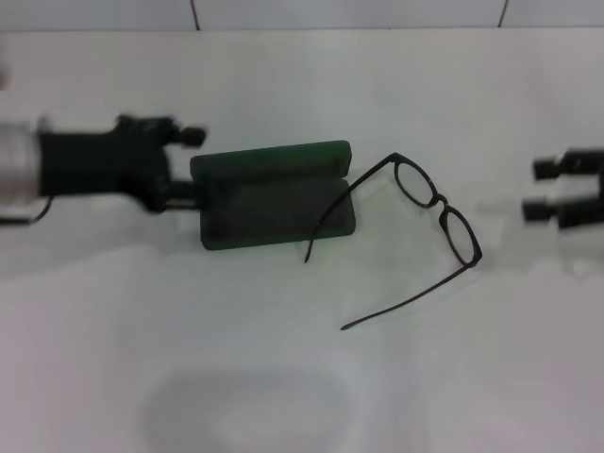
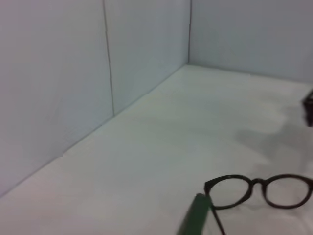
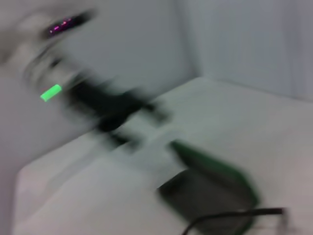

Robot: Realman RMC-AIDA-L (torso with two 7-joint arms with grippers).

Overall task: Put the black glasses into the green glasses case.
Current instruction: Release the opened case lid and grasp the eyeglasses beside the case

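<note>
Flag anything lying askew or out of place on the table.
The thin black-framed glasses lie unfolded and angled beside the open dark green oblong case, lenses on the table, with one temple arm draped over the case's right end. Nothing looks spilled or damaged. The left hand is at the case's left end.

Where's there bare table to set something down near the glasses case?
Bare table lies on the near side of the green glasses case and the black glasses, and along the far side toward the wall. The middle is crowded: left tool at the case's left end, one temple lying over the case, right tool at the right.
</note>
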